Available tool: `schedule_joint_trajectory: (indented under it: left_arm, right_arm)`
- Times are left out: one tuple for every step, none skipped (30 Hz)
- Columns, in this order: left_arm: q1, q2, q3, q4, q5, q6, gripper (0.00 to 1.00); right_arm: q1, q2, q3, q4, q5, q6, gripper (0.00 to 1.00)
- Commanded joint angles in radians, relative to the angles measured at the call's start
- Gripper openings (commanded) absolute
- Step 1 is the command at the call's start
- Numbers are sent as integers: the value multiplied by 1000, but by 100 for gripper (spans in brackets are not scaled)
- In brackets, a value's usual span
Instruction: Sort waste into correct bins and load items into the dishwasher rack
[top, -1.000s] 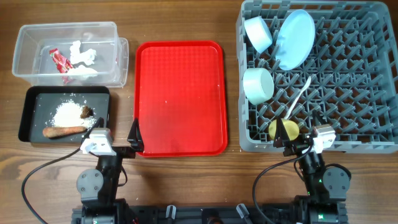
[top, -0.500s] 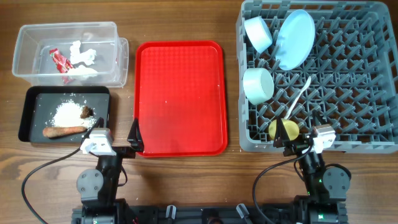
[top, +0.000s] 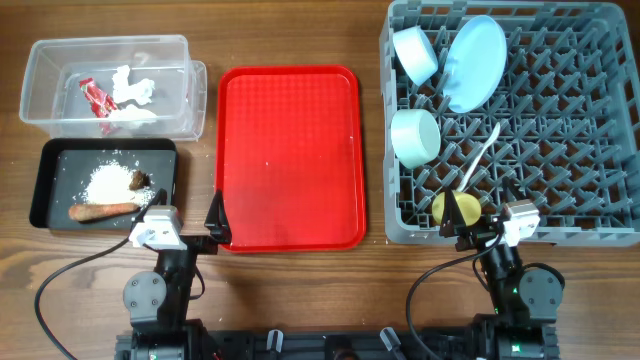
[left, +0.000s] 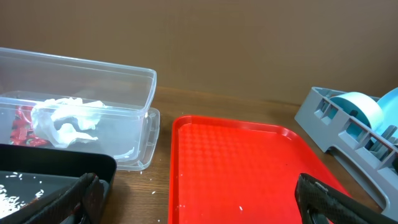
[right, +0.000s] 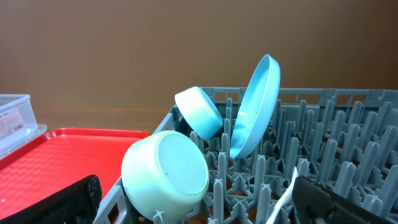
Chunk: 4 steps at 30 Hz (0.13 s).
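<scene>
— Overhead first: where's the waste?
— Upper left: wrapper (top: 97, 97) and tissue (top: 133, 88) in the clear tub (top: 40, 80). Crumbs (top: 103, 183) and carrot stick (top: 103, 211) in the black tray (top: 52, 205) below it.
— Dishes?
— Plate (top: 475, 60), bowls (top: 415, 55), cup (top: 447, 208) and spoon (top: 480, 155) sit in the rack (top: 590, 232), right side.
— Grippers?
— Left gripper (left: 199, 208) and right gripper (right: 199, 202) both spread wide, at the bottom edge

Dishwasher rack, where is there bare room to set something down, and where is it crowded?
The dishwasher rack is free across its right half, right of the plate and spoon. Its left side is crowded: far bowl, near bowl and the yellow cup at the near edge. The red tray beside it looks bare.
</scene>
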Motion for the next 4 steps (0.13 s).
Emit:
schedule_joint_trajectory:
  left_arm:
    - [2,-11,-6,-3,-13,4,100]
    - [2,-11,-6,-3,-13,4,100]
    - [2,-11,-6,-3,-13,4,100]
    - [2,-11,-6,-3,-13,4,100]
  right_arm:
    - [-3,-7,-1,5,-10,11,100]
    - [-3,-7,-1,5,-10,11,100]
    - [-3,-7,-1,5,-10,11,100]
    - [-3,-7,-1,5,-10,11,100]
